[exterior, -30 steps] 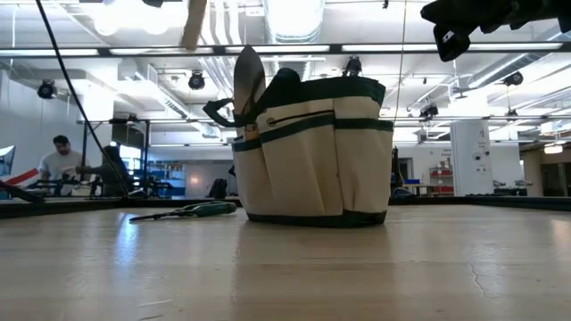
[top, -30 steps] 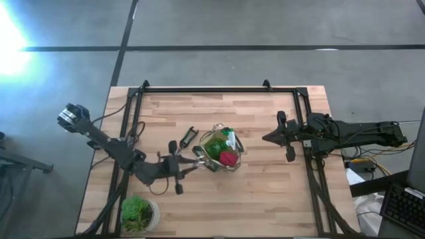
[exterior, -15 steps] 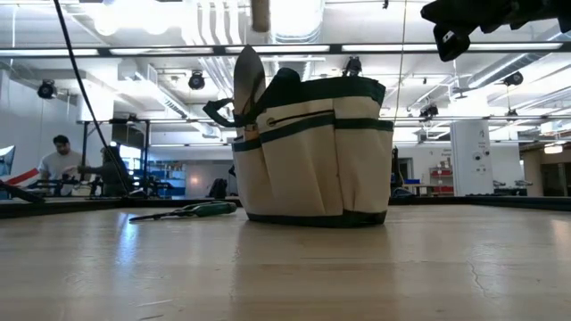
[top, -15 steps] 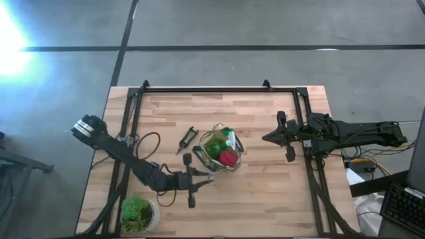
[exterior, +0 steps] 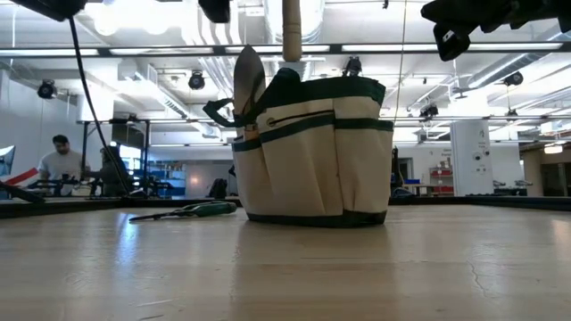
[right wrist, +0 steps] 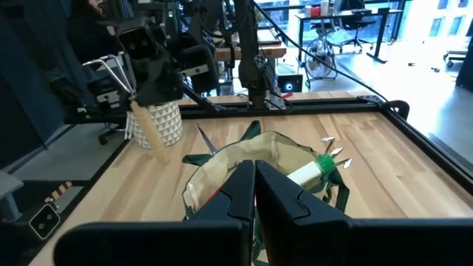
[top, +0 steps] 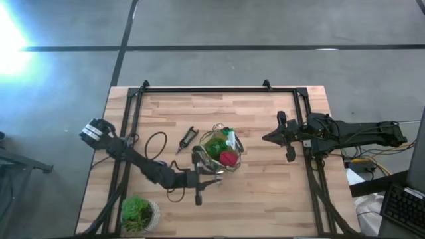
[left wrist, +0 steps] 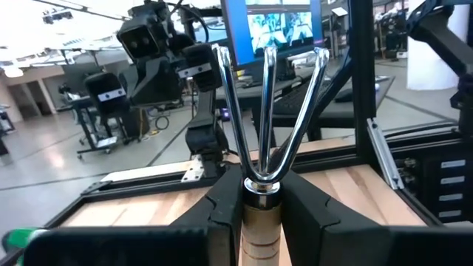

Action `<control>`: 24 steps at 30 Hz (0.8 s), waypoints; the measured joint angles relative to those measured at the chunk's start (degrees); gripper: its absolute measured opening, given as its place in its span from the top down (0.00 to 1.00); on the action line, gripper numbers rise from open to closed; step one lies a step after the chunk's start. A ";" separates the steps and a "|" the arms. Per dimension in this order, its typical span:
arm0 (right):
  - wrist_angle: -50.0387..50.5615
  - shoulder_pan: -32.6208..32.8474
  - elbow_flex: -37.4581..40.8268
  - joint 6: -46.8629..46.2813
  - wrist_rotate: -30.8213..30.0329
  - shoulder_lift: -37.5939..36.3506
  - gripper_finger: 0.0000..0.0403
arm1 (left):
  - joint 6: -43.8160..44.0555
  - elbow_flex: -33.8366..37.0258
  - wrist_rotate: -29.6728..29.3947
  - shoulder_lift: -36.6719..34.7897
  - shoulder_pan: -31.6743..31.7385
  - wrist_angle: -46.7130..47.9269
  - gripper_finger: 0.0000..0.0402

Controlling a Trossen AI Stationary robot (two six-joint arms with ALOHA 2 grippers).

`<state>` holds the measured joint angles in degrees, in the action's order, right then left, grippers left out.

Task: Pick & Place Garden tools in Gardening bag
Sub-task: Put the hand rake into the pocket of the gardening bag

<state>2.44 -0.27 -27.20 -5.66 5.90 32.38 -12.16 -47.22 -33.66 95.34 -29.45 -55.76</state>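
The beige gardening bag (top: pixel 220 151) stands on its base mid-table; it also shows in the low view (exterior: pixel 312 152). A trowel blade (exterior: pixel 248 80), a red tool (top: pixel 228 158) and a green spray bottle (right wrist: pixel 310 170) stick out of it. Black pruners (top: pixel 188 139) lie on the table left of the bag. My left gripper (top: pixel 211 178) is shut on a wooden-handled fork (left wrist: pixel 262 111) at the bag's near left side. My right gripper (right wrist: pixel 255 185) is shut and empty, hovering right of the bag (top: pixel 267 138). My left gripper pinches the fork between its two fingers at the top of the wooden handle (left wrist: pixel 262 218), just under the metal collar. The fingers come level from the table's left and lie across the fork. The fork is lifted clear and about upright, tines up, with the handle (exterior: pixel 291 40) hanging over the bag's rim.
A leafy plant in a pale pot (top: pixel 138 212) stands at the near left corner. Black frame rails (top: pixel 199 89) run along the far and side edges. A cable loop (top: pixel 157 141) lies left of the pruners. A person (exterior: pixel 61 160) sits in the room behind.
My left gripper has carried the fork toward the table's right and near edges, up to the bag. In the low view the wooden handle has crossed from left of the bag to above its rim, has come lower and now hangs upright.
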 joint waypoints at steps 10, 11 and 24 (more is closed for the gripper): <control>-0.07 -0.01 0.00 0.10 -0.01 0.00 0.98 | 2.88 0.11 3.12 1.73 2.72 0.20 0.83; -0.07 0.00 0.00 0.10 -0.01 0.00 0.98 | 2.92 0.11 3.00 1.94 2.93 0.18 0.83; -0.07 0.00 0.00 0.34 -0.01 0.00 0.98 | 4.64 0.28 -0.28 3.68 4.87 0.59 0.83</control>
<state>2.37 -0.27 -27.20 -5.32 5.89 32.38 -7.52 -46.94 -33.94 99.02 -24.58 -55.17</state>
